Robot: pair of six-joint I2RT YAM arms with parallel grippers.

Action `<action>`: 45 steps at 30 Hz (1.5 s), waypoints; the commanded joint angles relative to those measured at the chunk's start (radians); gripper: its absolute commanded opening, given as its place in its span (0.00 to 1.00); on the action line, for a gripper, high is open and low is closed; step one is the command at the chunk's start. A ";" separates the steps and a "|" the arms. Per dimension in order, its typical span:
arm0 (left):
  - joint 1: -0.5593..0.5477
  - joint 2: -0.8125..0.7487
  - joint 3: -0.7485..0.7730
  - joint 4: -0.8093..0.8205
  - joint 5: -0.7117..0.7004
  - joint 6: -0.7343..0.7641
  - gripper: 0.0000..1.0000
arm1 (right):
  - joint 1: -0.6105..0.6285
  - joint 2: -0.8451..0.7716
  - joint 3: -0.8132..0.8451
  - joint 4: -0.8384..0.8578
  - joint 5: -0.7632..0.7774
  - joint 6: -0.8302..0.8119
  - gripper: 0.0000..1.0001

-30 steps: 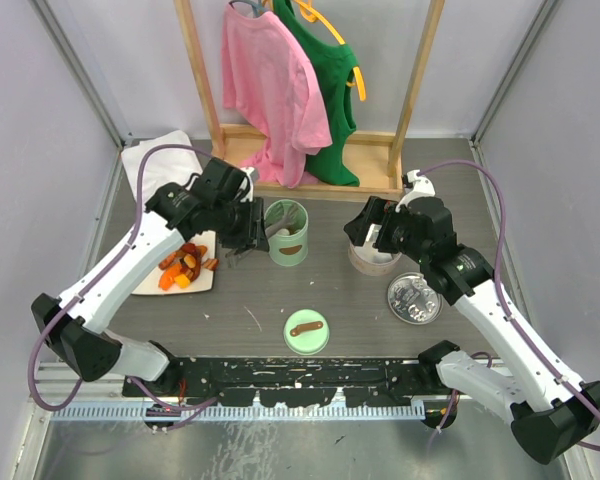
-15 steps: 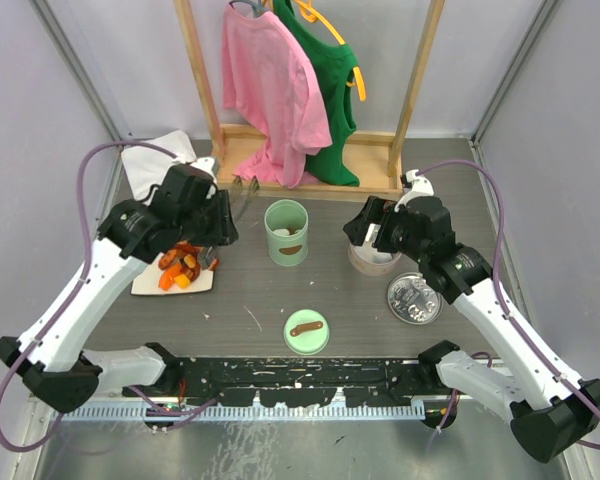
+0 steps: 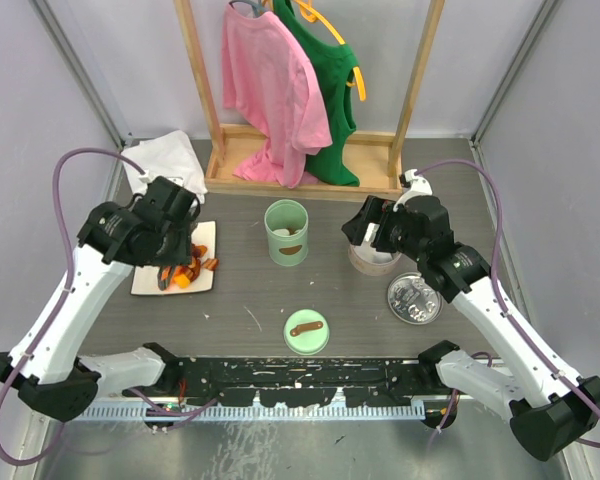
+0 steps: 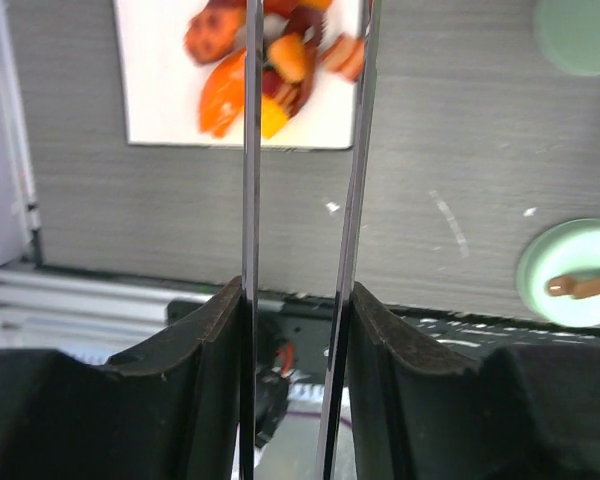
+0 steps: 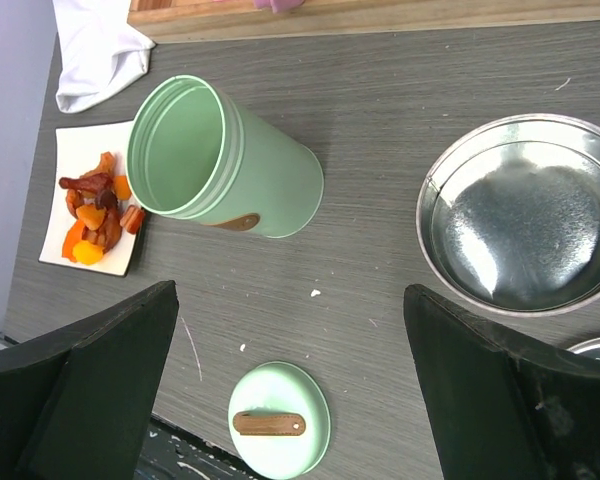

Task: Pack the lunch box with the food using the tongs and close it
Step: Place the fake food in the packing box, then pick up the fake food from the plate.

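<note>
Table (image 3: 250,300) carries all. Lunch box (image 3: 286,232) stands open in middle, lid (image 3: 306,331) off, near clothes rack, so I can drop food (image 4: 270,60) in. Right pincer (image 5: 290,292) spread wide, empty, beside box. Left pincer (image 4: 298,300) pinches tongs (image 4: 251,150): long arms run straight out, tips apart over food on white plate (image 4: 160,110), I think ready to grab.

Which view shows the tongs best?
Left wrist: both thin arms of the tongs run from the left claw toward the food. In the top view the left arm largely hides them; the right wrist view misses them.
</note>
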 commanded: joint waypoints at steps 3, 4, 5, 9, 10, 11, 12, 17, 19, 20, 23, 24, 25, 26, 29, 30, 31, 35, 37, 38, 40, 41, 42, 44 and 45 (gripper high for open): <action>0.004 0.051 0.022 -0.211 -0.123 -0.038 0.40 | -0.002 0.015 0.008 0.065 -0.026 0.018 1.00; 0.005 0.056 0.012 -0.211 -0.123 -0.044 0.41 | -0.002 0.017 0.010 0.066 -0.028 0.018 1.00; 0.006 0.062 -0.001 -0.212 -0.118 -0.046 0.42 | -0.003 0.019 0.010 0.067 -0.030 0.019 1.00; 0.008 0.111 -0.041 -0.238 -0.131 -0.055 0.40 | -0.003 0.023 0.012 0.073 -0.039 0.018 1.00; 0.008 0.116 -0.046 -0.241 -0.129 -0.051 0.40 | -0.003 0.023 0.013 0.071 -0.040 0.017 1.00; 0.010 0.132 -0.051 -0.243 -0.121 -0.042 0.41 | -0.002 0.024 0.014 0.072 -0.038 0.018 1.00; 0.012 0.156 -0.051 -0.249 -0.119 -0.035 0.41 | -0.003 0.023 0.012 0.071 -0.037 0.018 1.00; 0.014 0.207 -0.055 -0.282 -0.127 -0.017 0.41 | -0.003 0.020 0.007 0.071 -0.035 0.016 1.00; 0.015 0.224 -0.065 -0.288 -0.126 -0.013 0.41 | -0.002 0.021 0.007 0.072 -0.035 0.016 1.00; 0.016 0.231 -0.072 -0.291 -0.130 -0.013 0.41 | -0.002 0.021 0.007 0.071 -0.035 0.014 1.00; 0.018 0.243 -0.097 -0.299 -0.171 -0.024 0.41 | -0.003 0.016 0.003 0.069 -0.031 0.012 1.00; 0.021 0.248 -0.097 -0.301 -0.170 -0.022 0.41 | -0.003 0.014 0.002 0.069 -0.029 0.011 1.00; 0.023 0.252 -0.097 -0.304 -0.169 -0.020 0.41 | -0.003 0.015 0.001 0.069 -0.029 0.010 1.00; 0.025 0.254 -0.098 -0.304 -0.168 -0.020 0.42 | -0.002 0.013 -0.001 0.068 -0.028 0.010 1.00; 0.033 0.265 -0.105 -0.296 -0.167 -0.013 0.42 | -0.003 0.015 -0.003 0.068 -0.027 0.010 1.00; 0.035 0.271 -0.110 -0.295 -0.168 -0.010 0.42 | -0.003 0.017 -0.003 0.069 -0.028 0.011 1.00; 0.037 0.275 -0.113 -0.294 -0.173 -0.009 0.42 | -0.003 0.017 -0.002 0.068 -0.030 0.010 1.00; 0.042 0.289 -0.132 -0.277 -0.150 0.009 0.42 | -0.003 0.014 -0.003 0.069 -0.028 0.010 1.00; 0.043 0.298 -0.134 -0.275 -0.140 0.010 0.43 | -0.003 0.013 -0.004 0.068 -0.025 0.010 1.00; 0.044 0.302 -0.136 -0.273 -0.139 0.008 0.43 | -0.003 0.013 -0.003 0.068 -0.024 0.010 1.00; 0.046 0.304 -0.149 -0.266 -0.141 0.009 0.43 | -0.002 0.015 -0.003 0.069 -0.024 0.009 1.00; 0.051 0.306 -0.153 -0.264 -0.144 0.009 0.42 | -0.003 0.017 -0.002 0.069 -0.026 0.009 1.00; 0.057 0.308 -0.157 -0.258 -0.149 0.010 0.43 | -0.003 0.018 -0.002 0.068 -0.026 0.008 1.00; 0.070 0.313 -0.167 -0.244 -0.156 0.011 0.42 | -0.003 0.020 -0.001 0.069 -0.025 0.007 1.00; 0.078 0.317 -0.167 -0.236 -0.156 0.011 0.42 | -0.003 0.020 -0.002 0.071 -0.024 0.007 1.00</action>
